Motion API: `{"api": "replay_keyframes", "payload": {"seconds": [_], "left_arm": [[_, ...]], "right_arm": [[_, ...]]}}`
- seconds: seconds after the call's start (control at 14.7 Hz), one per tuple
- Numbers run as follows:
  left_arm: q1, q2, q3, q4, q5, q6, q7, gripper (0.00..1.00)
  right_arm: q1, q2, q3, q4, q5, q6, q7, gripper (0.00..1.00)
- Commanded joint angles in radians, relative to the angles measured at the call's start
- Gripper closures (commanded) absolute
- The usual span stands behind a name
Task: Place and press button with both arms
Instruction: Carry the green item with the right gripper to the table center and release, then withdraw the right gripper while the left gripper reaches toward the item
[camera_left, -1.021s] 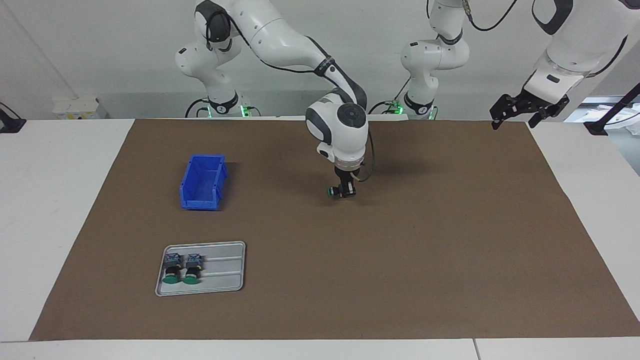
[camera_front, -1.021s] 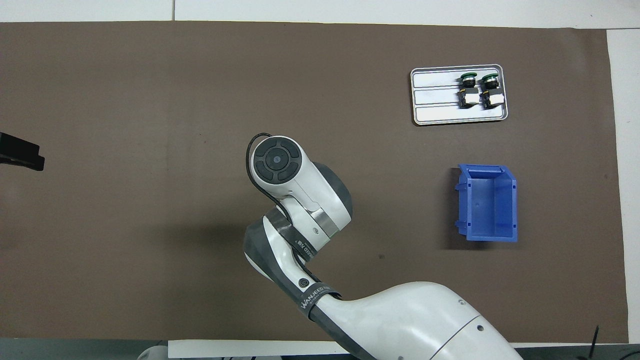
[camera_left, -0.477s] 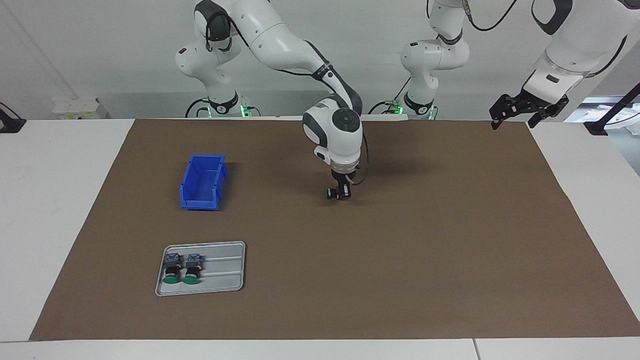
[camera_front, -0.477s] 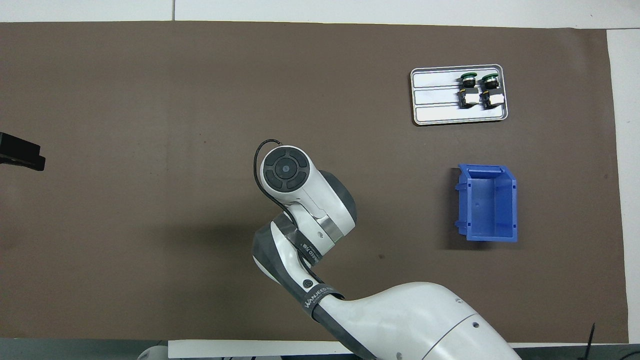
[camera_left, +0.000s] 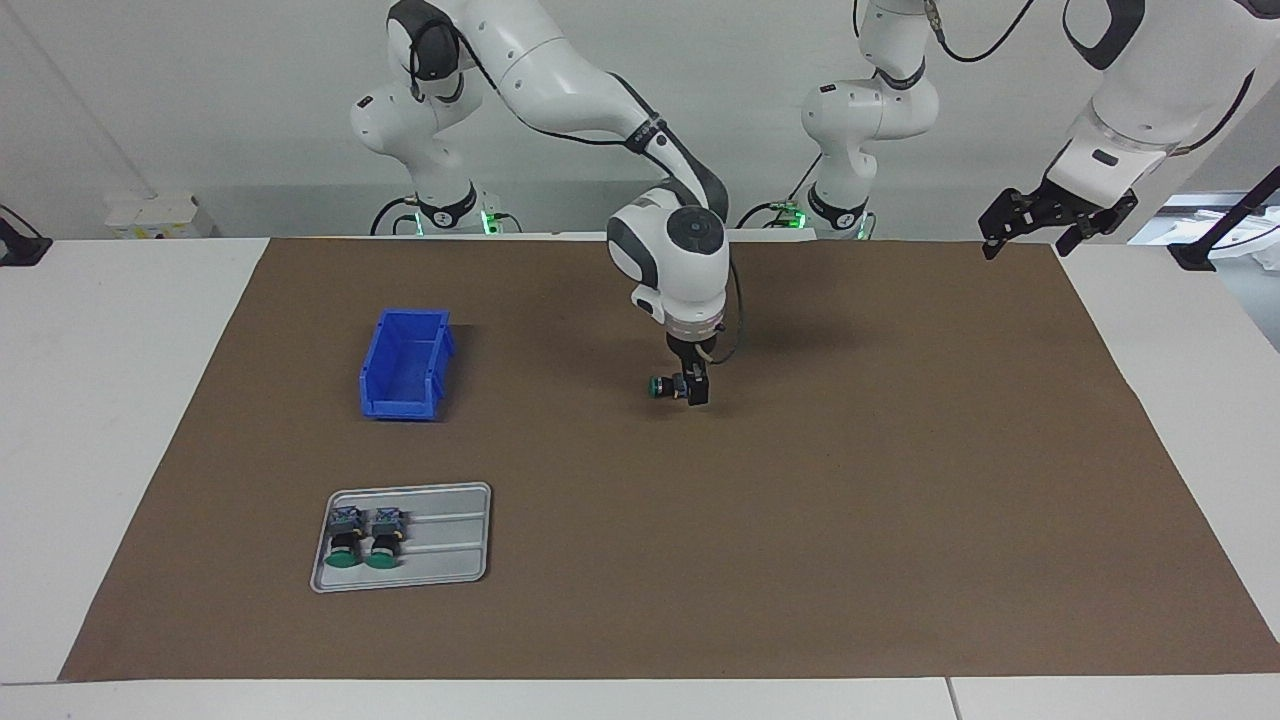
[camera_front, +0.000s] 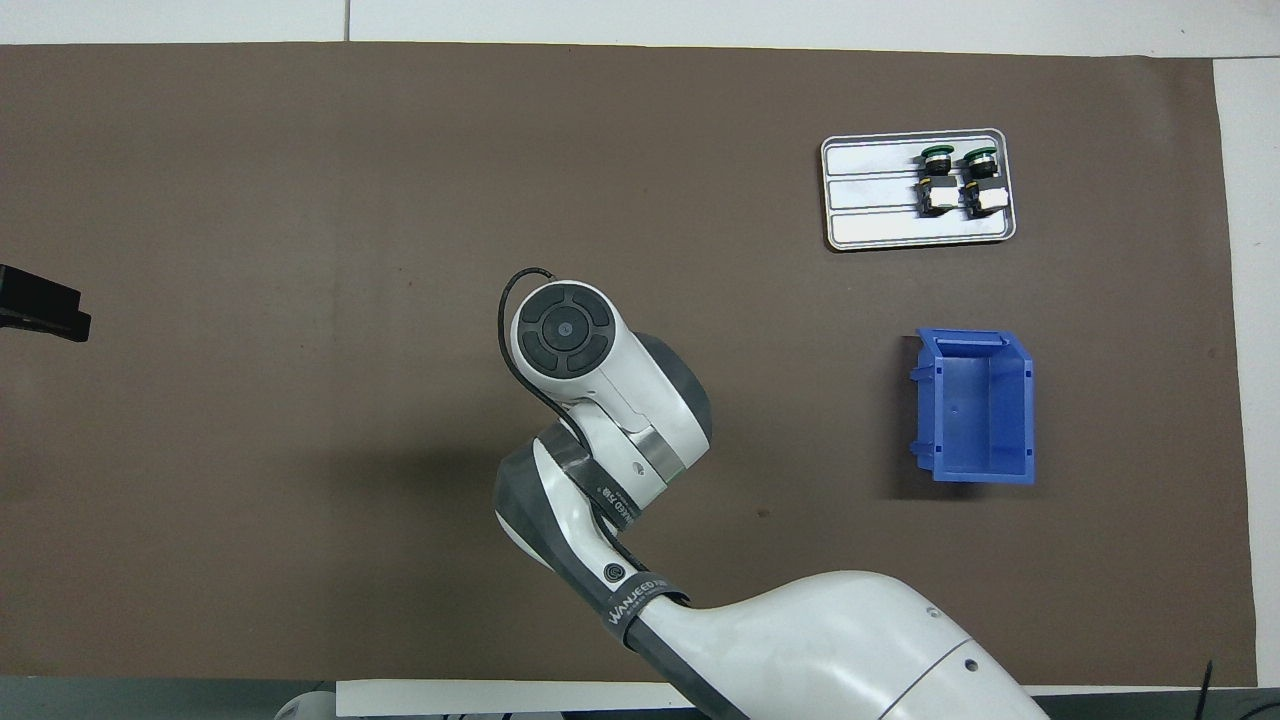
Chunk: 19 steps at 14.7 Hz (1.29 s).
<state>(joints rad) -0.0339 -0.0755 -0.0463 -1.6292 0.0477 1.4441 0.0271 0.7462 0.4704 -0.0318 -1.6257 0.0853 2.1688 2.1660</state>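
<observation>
A brown mat (camera_left: 800, 520) covers most of a white tabletop (camera_left: 110, 420). The right arm (camera_left: 560, 75) reaches from its base down to the middle of the mat. Its claw (camera_left: 690, 385) points straight down, low over the mat, right at a button (camera_left: 665, 386). The button lies on its side with its green cap toward the right arm's end of the tabletop. Whether this claw is grasping the button or has released it cannot be told. In the overhead view the arm's wrist (camera_front: 590, 385) hides both claw and button.

The left arm (camera_left: 1140, 70) waits raised near the middle of the mat's edge at its own end of the tabletop. Its claw (camera_left: 1040, 225) is released, fingers spread, with nothing in them.

Toward the right arm's end of the tabletop, a blue bin (camera_left: 405, 365) stands on the mat. A grey tray (camera_left: 445, 540) lies farther from the robots than the bin, near the mat's edge. Two more buttons (camera_left: 362, 535) lie side by side on the tray, green caps pointing away from the robots.
</observation>
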Motion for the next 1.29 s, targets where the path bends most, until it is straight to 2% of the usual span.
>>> {"api": "replay_keyframes", "payload": {"seconds": [0.0, 0.2, 0.41, 0.68, 0.95, 1.23], "left_arm": [[-0.003, -0.024, 0.005, -0.038, -0.008, 0.016, -0.035, 0.0], [-0.011, -0.043, -0.003, -0.073, -0.009, 0.025, -0.125, 0.0], [-0.098, -0.046, -0.007, -0.152, -0.011, 0.1, -0.392, 0.0], [-0.225, -0.01, -0.007, -0.153, -0.051, 0.125, -0.756, 0.0], [-0.334, 0.066, -0.006, -0.153, -0.101, 0.192, -1.077, 0.0], [-0.437, 0.166, -0.006, -0.15, -0.154, 0.309, -1.408, 0.0]], "right_arm": [[-0.111, -0.134, 0.012, -0.011, 0.002, -0.081, -0.115, 0.02], [-0.214, -0.208, 0.012, -0.01, 0.004, -0.165, -0.312, 0.02], [-0.327, -0.263, 0.01, -0.01, 0.004, -0.251, -0.582, 0.02], [-0.48, -0.341, 0.009, -0.011, 0.008, -0.397, -0.984, 0.02], [-0.625, -0.423, 0.006, -0.013, 0.008, -0.538, -1.314, 0.02], [-0.68, -0.473, 0.001, 0.0, -0.051, -0.63, -1.607, 0.02]]}}
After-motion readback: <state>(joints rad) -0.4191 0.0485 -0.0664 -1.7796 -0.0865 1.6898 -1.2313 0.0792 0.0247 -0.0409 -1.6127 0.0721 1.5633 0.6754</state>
